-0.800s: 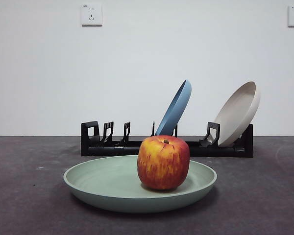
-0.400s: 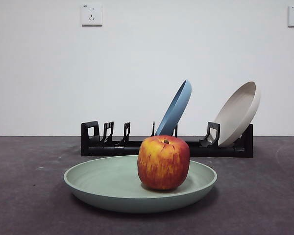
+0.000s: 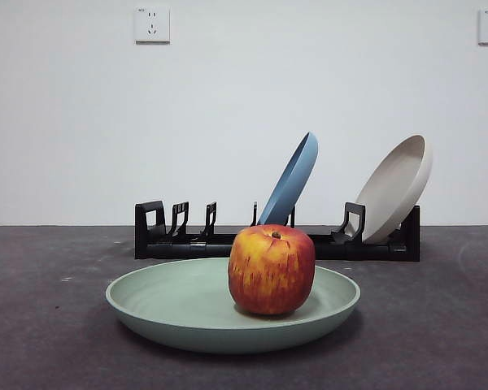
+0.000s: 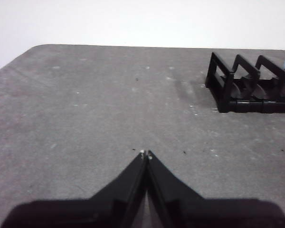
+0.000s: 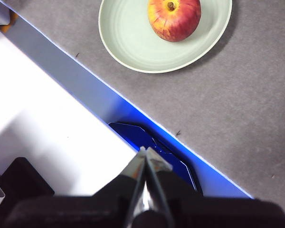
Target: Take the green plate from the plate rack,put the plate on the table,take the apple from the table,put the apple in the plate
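The green plate (image 3: 187,305) lies flat on the dark grey table (image 3: 439,325), in front of the black plate rack (image 3: 171,240). The red apple (image 3: 272,270) stands upright in the plate, right of its middle. In the right wrist view the plate (image 5: 133,42) and the apple (image 5: 174,18) show from high above. My right gripper (image 5: 145,151) is shut and empty, well back from the plate above the table's front edge. My left gripper (image 4: 145,153) is shut and empty above bare table, with the rack's end (image 4: 247,85) off to one side.
A blue plate (image 3: 291,180) and a beige plate (image 3: 397,187) lean in the rack's right half. The rack's left slots hold nothing. The table's front edge (image 5: 133,114) and a white surface (image 5: 47,137) below it show in the right wrist view. A white wall stands behind.
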Tool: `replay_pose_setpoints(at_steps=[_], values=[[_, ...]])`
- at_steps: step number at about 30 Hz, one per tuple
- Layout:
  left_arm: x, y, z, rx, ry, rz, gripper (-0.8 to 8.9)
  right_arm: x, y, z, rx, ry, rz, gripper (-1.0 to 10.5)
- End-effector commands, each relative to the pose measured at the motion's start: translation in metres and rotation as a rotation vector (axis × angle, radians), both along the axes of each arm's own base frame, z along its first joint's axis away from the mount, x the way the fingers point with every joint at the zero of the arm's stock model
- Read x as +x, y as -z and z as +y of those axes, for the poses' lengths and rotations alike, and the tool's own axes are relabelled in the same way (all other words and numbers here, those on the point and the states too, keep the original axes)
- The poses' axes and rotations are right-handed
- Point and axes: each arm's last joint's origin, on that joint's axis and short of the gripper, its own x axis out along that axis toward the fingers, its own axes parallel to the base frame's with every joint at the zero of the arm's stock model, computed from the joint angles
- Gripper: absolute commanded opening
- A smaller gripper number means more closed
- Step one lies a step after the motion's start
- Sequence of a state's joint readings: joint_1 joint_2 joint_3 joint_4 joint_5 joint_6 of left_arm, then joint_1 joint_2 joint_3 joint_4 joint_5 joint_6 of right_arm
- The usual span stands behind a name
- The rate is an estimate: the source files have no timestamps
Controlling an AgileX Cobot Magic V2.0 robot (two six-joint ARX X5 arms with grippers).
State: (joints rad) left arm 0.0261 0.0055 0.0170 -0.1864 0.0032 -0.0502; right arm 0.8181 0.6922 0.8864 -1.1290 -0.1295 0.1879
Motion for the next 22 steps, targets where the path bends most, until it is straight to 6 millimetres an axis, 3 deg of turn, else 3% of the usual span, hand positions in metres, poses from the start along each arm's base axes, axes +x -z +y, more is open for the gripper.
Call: replay_pose_setpoints(at_steps=[1, 22], values=[[0.0005, 0.0043, 0.0003, -0.009, -0.006, 0.009, -0.03, -0.0001, -0.0004, 0.0001, 0.005, 0.003, -0.002, 0.0], [0.0005, 0.0042, 0.0003, -0.009, -0.005, 0.009, -0.03, 0.0001, -0.0004, 0.0, -0.001, -0.003, -0.011, 0.0]])
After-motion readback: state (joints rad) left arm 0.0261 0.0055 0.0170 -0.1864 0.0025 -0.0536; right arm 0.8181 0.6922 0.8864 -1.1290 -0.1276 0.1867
